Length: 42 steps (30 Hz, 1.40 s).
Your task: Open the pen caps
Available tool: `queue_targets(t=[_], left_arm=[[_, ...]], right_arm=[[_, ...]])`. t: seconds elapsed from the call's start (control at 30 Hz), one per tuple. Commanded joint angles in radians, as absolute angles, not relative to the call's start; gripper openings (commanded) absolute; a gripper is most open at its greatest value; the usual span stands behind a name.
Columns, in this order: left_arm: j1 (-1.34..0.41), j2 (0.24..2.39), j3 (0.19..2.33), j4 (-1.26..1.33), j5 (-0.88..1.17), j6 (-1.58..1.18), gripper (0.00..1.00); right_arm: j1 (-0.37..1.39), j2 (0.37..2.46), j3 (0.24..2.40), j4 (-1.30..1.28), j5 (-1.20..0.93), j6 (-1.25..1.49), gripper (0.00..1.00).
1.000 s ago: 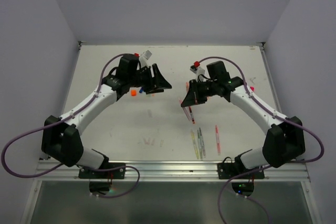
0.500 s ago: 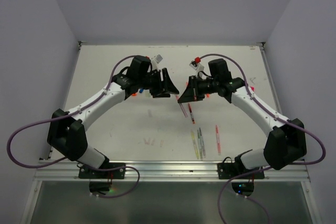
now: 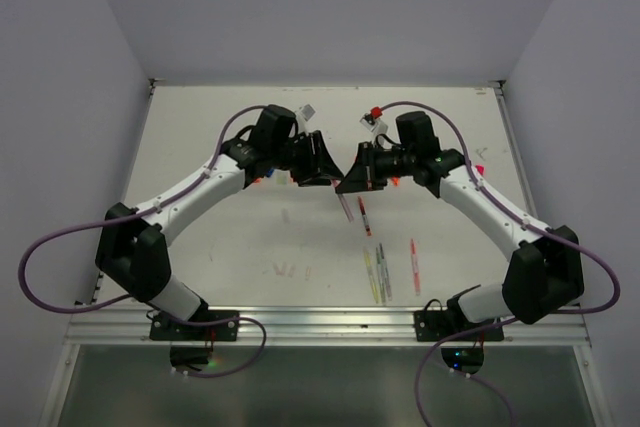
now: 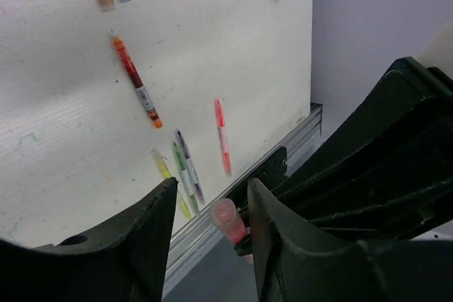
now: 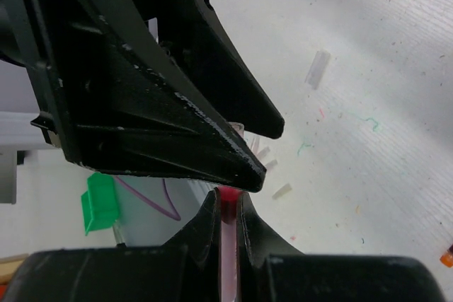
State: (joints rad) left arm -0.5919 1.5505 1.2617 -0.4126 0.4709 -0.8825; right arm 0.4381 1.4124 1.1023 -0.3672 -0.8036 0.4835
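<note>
Left claw (image 3: 325,169) meets my right claw (image 3: 350,178) over the table (image 3: 250,237). At my left wrist, the jaws stand apart with the pink cap (image 4: 226,218) between them, not yet pinched. At my right wrist, the fingers (image 5: 204,225) are clamped tight on the pen (image 5: 228,211).

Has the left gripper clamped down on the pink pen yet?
No; in the left wrist view the left gripper stands open, with a clear gap between one finger and the pink pen poking up between them.
</note>
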Motion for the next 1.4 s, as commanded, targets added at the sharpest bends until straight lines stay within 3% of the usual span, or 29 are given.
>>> queue_targets(t=[0.0,0.1,0.2,0.23,0.3,0.33,0.43,0.63,0.97,1.1,1.13,1.2,1.37], left_arm=[[-0.604,1.563,1.308,-0.43,0.459,-0.936,0.47],[-0.611,1.575,1.312,-0.428,0.469,-0.959,0.35],[-0.612,1.578,1.305,-0.417,0.477,-0.971,0.13],[-0.614,1.575,1.304,-0.42,0.474,-0.973,0.0],[-0.612,1.569,1.301,-0.425,0.466,-0.973,0.0],[-0.612,1.566,1.299,-0.429,0.465,-0.973,0.0],[-0.612,1.559,1.304,-0.445,0.44,-0.971,0.0],[-0.611,1.562,1.316,-0.454,0.416,-0.983,0.0],[-0.609,1.6,1.364,-0.462,0.405,-1.009,0.0],[-0.609,1.606,1.377,-0.472,0.408,-1.006,0.0],[-0.606,1.611,1.385,-0.485,0.405,-1.005,0.0],[-0.6,1.632,1.411,-0.538,0.37,-1.003,0.0],[-0.505,1.678,1.46,-0.595,0.331,-1.046,0.0]], right_arm=[[0.453,1.373,1.094,-0.304,-0.804,0.525,0.0],[0.46,1.373,1.088,-0.275,-0.792,0.549,0.0],[0.466,1.373,1.086,-0.265,-0.776,0.561,0.0],[0.468,1.373,1.085,-0.268,-0.775,0.563,0.0],[0.469,1.374,1.089,-0.293,-0.767,0.546,0.01],[0.471,1.373,1.091,-0.328,-0.765,0.532,0.12],[0.471,1.359,1.078,-0.353,-0.762,0.502,0.29],[0.479,1.356,1.055,-0.353,-0.778,0.494,0.33],[0.511,1.385,1.045,-0.351,-0.785,0.48,0.31],[0.523,1.396,1.055,-0.363,-0.724,0.477,0.0],[0.531,1.397,1.068,-0.38,-0.707,0.459,0.0],[0.548,1.394,1.084,-0.464,-0.637,0.425,0.0],[0.721,1.378,1.126,-0.65,-0.211,0.29,0.0]])
